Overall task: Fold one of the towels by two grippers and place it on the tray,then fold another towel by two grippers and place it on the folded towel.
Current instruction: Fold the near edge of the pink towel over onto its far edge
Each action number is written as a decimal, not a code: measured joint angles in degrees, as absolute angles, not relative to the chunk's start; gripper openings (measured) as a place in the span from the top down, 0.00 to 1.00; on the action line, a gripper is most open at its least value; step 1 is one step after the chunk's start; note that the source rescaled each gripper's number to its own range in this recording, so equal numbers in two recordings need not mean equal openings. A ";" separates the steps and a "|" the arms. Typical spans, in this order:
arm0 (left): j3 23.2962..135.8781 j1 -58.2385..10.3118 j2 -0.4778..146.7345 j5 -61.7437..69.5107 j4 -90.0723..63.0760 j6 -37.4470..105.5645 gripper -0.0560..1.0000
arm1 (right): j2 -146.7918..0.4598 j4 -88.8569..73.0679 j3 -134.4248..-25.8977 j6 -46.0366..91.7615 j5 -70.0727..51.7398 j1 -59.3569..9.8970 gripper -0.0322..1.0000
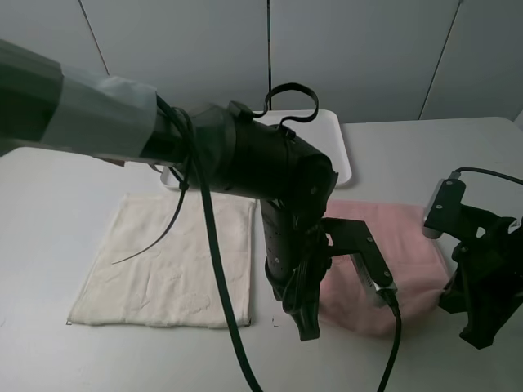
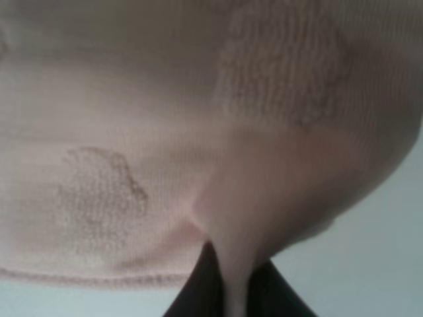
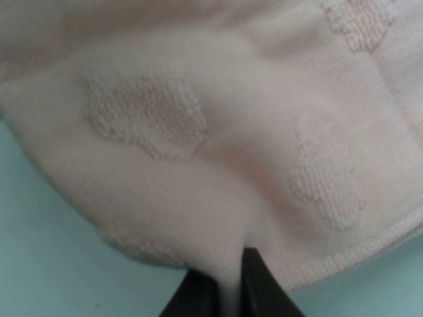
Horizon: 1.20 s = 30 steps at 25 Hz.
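Left gripper (image 2: 231, 294) and right gripper (image 3: 228, 287) each pinch the pink towel (image 1: 409, 237) at its hem farthest from the tray (image 1: 339, 147); the towel lies just before the tray; best raise both corners level, then sweep them trayward onto the opposite hem.

Pink towel (image 1: 409, 237), cream towel (image 1: 163, 261), white tray (image 1: 339, 151)

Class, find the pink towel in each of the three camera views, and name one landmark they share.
Exterior high: pink towel right of centre, beside the cream towel.
Left wrist: fills nearly the whole picture, a fold pinched in the jaws.
Right wrist: likewise, pinched in the jaws.
Shared landmark: the pale table beyond the towel's edge.
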<state>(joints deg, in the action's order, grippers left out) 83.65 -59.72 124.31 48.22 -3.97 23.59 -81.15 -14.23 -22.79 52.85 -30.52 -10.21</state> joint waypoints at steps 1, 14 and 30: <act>83.65 -59.45 123.63 47.67 -4.35 23.36 0.95 | -80.83 -14.23 -23.12 51.66 -30.99 -10.21 0.97; 85.48 -50.83 119.82 45.91 -10.54 21.23 0.95 | -80.10 -9.77 -32.20 32.25 -30.23 -10.21 0.97; 85.88 -48.10 119.71 34.57 -16.43 21.14 0.95 | -82.97 3.64 -32.20 7.16 -19.05 -10.21 0.97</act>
